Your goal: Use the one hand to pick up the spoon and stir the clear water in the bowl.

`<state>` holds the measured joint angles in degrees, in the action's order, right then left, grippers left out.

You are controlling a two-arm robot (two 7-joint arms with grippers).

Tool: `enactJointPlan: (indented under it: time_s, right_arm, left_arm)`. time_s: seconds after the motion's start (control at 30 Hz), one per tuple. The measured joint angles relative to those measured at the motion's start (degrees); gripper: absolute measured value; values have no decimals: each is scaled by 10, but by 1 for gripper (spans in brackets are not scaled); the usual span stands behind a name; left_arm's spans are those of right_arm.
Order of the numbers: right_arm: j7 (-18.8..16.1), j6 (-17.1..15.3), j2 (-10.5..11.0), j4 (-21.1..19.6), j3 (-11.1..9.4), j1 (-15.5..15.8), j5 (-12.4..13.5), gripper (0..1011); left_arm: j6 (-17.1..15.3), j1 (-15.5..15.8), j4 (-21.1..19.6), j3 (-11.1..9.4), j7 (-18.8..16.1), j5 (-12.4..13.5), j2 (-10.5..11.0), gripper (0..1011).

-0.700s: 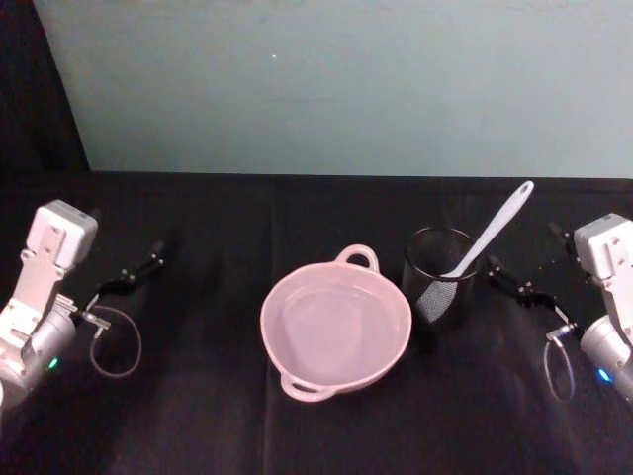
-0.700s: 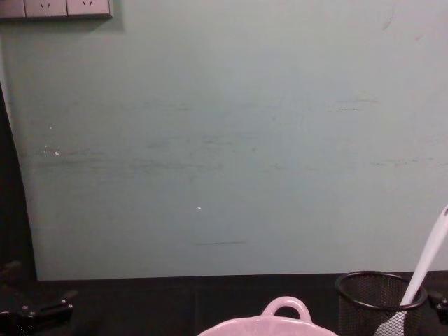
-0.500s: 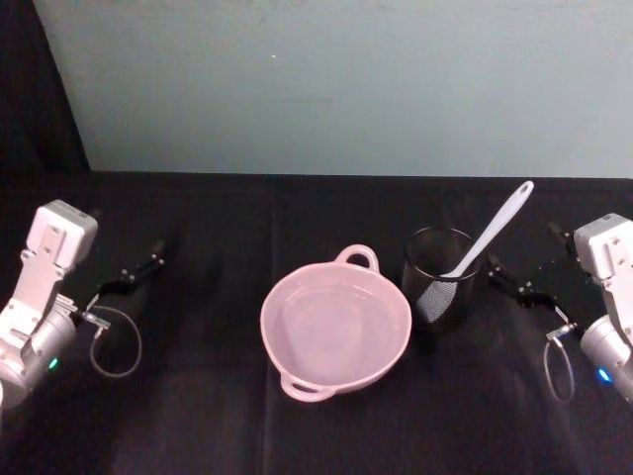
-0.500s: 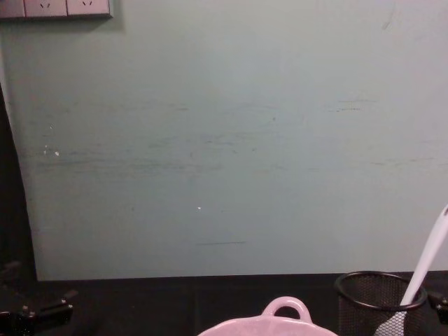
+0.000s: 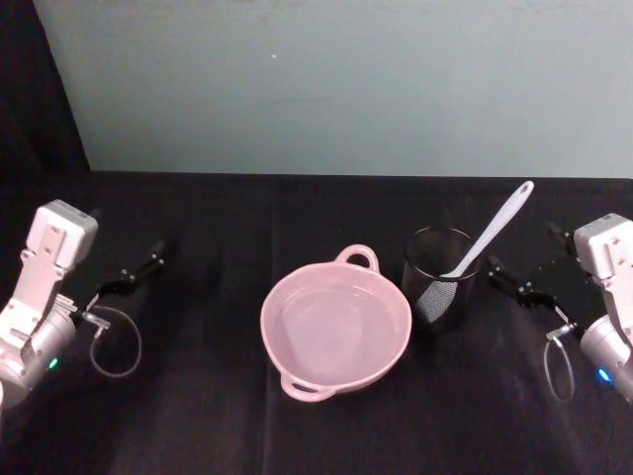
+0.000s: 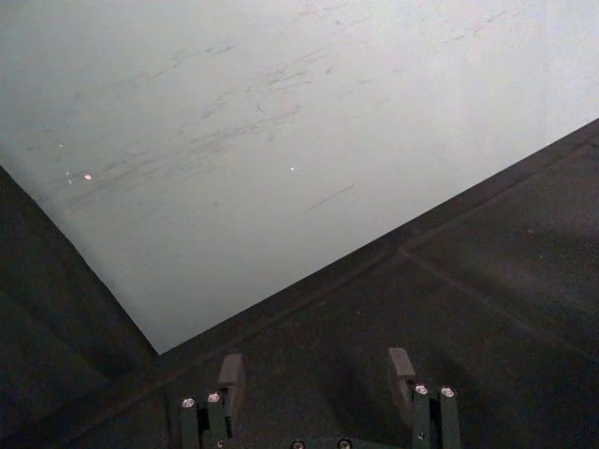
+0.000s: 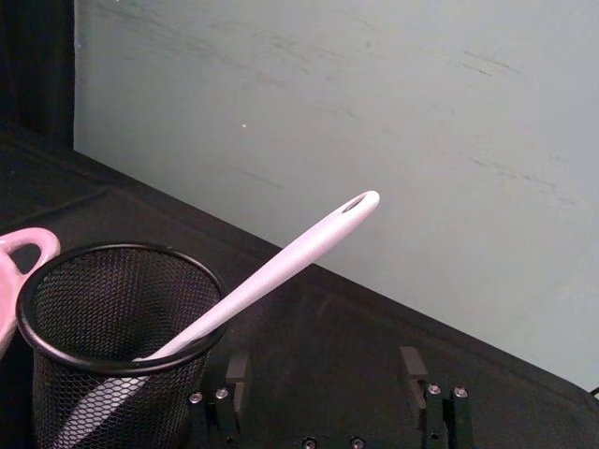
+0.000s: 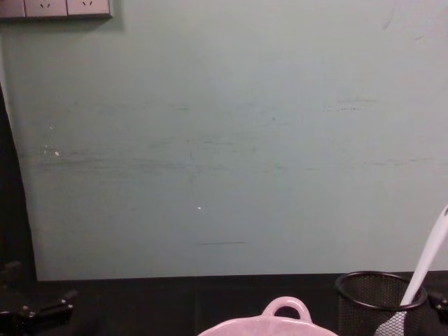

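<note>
Spoon (image 5: 492, 230) looked light, stiff, slick. It leaned loose in mesh cup (image 5: 440, 289) — upper handle best hold. Right gripper (image 7: 323, 365) near cup, jaws apart, empty; left gripper (image 6: 318, 367) parked, likewise released.

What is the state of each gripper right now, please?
Left gripper: open, holding nothing.
Right gripper: open, holding nothing.

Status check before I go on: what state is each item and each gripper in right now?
mesh cup: upright.
spoon: leaning in the mesh cup, blade down, ungripped.
bowl: upright, faint waterline, no utensil inside.
right gripper: open, empty, right of the mesh cup.
left gripper: open, empty, parked far left.
</note>
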<state>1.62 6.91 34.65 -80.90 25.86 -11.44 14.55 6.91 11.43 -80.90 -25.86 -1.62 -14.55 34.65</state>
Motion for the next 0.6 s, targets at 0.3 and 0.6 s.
enactJointPlan:
  time_s: [0.3,0.6]
  right_arm:
    - [0,0,0,0,0,0,0,1002]
    - [0,0,0,0,0,0,0,1002]
  left_arm:
    - [0,0,0,0,0,0,0,1005]
    - [0,0,0,0,0,0,0,1005]
